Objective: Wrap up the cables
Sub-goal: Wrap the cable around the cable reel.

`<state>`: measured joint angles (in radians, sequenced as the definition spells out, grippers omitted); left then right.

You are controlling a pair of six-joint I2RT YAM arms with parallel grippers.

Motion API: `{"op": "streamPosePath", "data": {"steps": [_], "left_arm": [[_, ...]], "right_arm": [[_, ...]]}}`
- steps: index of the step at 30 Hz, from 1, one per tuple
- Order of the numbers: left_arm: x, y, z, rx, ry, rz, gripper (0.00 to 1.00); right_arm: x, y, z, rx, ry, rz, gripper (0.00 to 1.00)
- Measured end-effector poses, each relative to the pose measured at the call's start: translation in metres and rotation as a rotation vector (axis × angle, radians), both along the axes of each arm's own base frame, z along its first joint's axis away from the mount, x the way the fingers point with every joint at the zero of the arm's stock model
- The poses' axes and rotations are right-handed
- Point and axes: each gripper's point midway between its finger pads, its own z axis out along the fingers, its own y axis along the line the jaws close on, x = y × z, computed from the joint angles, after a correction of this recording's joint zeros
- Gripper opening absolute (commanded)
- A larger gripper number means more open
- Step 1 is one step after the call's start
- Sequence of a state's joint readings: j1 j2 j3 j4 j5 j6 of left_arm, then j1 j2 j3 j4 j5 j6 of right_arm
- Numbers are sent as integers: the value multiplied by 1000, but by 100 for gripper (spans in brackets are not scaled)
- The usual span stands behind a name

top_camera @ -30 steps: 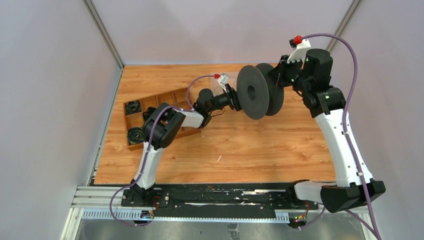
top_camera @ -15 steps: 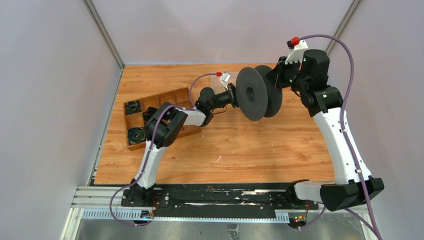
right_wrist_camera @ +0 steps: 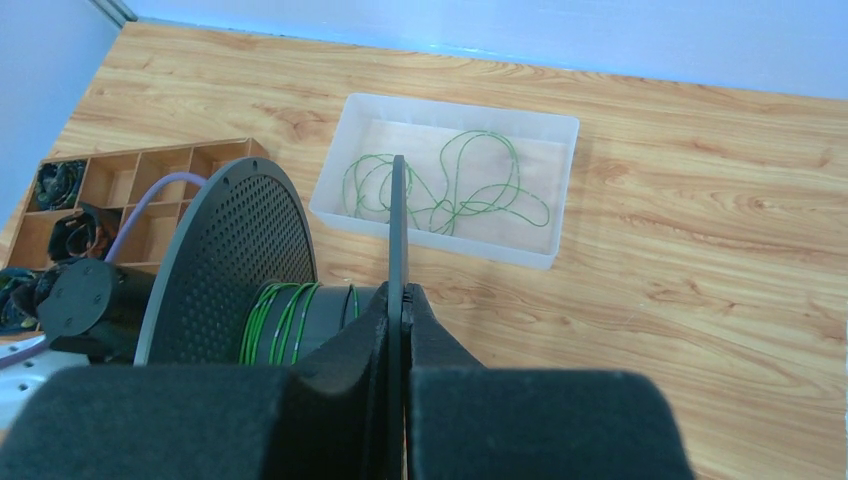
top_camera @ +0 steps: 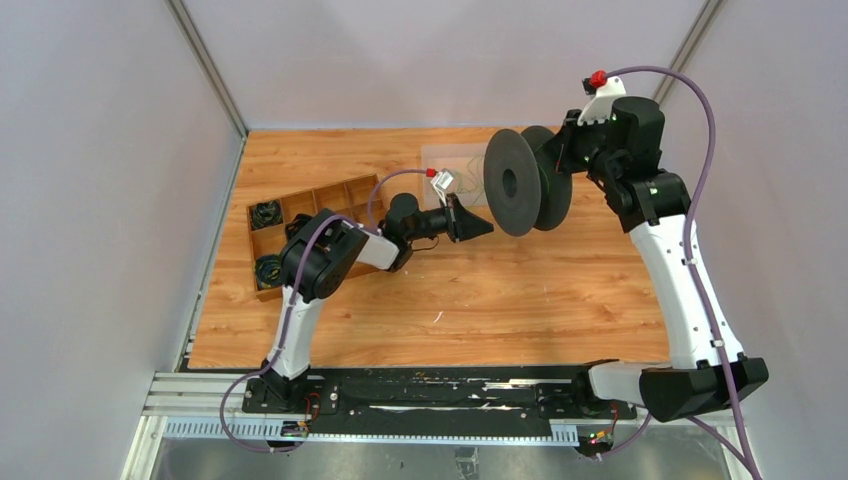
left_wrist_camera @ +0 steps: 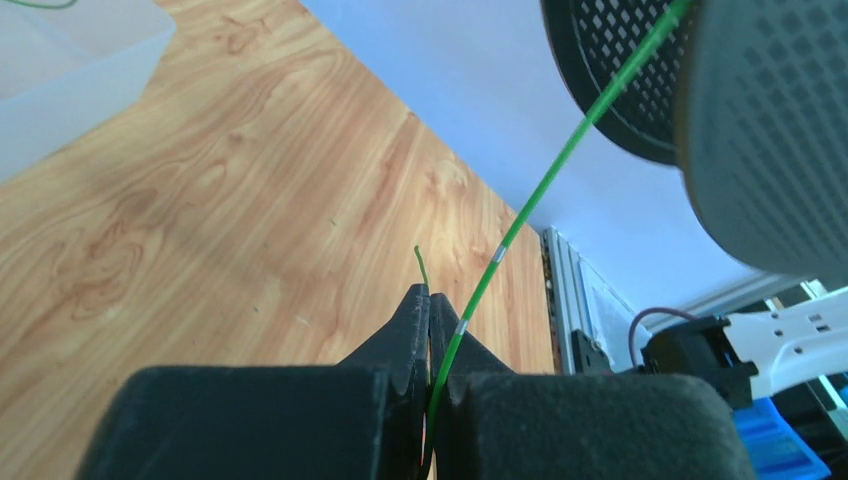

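A thin green cable runs taut from between my left gripper's shut jaws up to the black spool. A short free end pokes out past the fingertips. In the top view the left gripper sits just left of the spool, apart from it. My right gripper is shut on the spool's thin right flange and holds the spool up off the table. Several green turns lie on the hub. More loose cables lie looped in a clear tray.
A wooden compartment box with small black cord bundles stands at the left of the table. The clear tray lies behind the left gripper. Grey walls close in the table on three sides.
My left gripper has pulled back from the spool's hub, down and to the left, and has gone from open to shut on the cable. The right arm and spool shifted slightly right.
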<state>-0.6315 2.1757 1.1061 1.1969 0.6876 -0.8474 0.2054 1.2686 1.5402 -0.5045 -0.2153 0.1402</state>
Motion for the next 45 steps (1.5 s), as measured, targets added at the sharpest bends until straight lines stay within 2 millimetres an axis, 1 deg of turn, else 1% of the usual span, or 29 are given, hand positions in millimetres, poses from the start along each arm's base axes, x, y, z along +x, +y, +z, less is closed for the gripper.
{"op": "streamPosePath", "data": {"steps": [2,7,12,17,23,29,34,39,45], "left_arm": [[-9,5,1,7,-5,-12,0],[-26,13,12,10,-41,-42,0],[-35,18,16,18,-66,-63,0],[-44,23,13,47,-70,-78,2],[-52,27,9,73,-60,-95,4],[-59,31,4,105,-54,-113,1],[-62,34,3,128,-66,-118,0],[-70,32,3,157,-91,-138,2],[-90,24,-7,193,-105,-185,2]], "right_arm": [[1,-3,2,-5,-5,-13,1],[3,-10,1,-18,-5,-45,1],[4,-17,-1,-25,2,-69,1],[4,-19,-3,-29,10,-75,1],[5,-26,-4,-37,11,-97,1],[6,-30,-4,-48,7,-103,1],[5,-30,-5,-50,11,-102,1],[5,-30,-6,-51,17,-102,1],[3,-30,-8,-53,27,-100,1]]}}
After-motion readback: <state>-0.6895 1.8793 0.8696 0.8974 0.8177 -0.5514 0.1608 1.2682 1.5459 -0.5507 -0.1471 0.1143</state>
